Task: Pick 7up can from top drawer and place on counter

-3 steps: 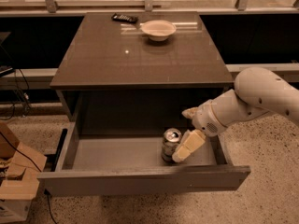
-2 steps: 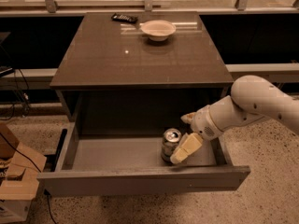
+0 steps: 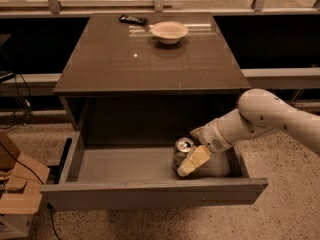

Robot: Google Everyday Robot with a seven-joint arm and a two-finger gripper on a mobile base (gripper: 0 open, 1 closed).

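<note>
Grey and shallow, the top drawer (image 3: 150,195) stands pulled out from under the counter (image 3: 125,59), its plain front panel nearest the camera. The 7up can (image 3: 181,148) stands upright on the drawer floor, toward the right side and close to the front panel, with its shiny pull-tab top facing up. The robot's white arm (image 3: 270,116) reaches in from the right and angles down into the drawer. Its hand (image 3: 192,157) sits right against the can, with a cream-coloured part lying across the can's front right side. The hand has not yet closed on the can. On the glossy brown-grey counter, a white bowl (image 3: 169,31) rests near the far edge, with a small dark object (image 3: 133,19) just to its left. A cardboard box (image 3: 20,184) sits on the speckled floor to the left of the drawer.
</note>
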